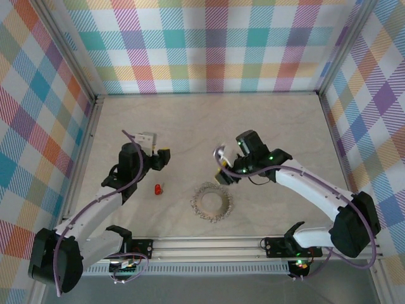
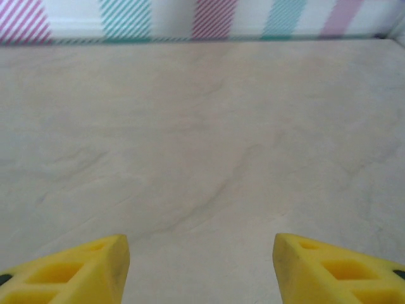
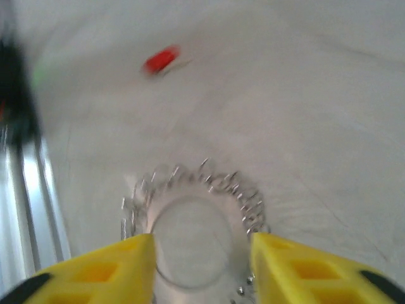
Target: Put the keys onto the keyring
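Right jaws are hovering open and empty by the keyring; left jaws are gaping empty; key is lying left of it.

Pale, faintly veined table, silvery fringed keyring lying flat toward its six o'clock edge, tiny red-headed key on the surface at the ring's nine o'clock, near but apart.

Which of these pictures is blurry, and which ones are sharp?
Right wrist view: smeared, as if from motion; the red key is a streak and the ring looks soft-edged. Left wrist view: fairly sharp, with the table showing its faint veins. Top view: crisp and evenly lit, with only soft shadows.
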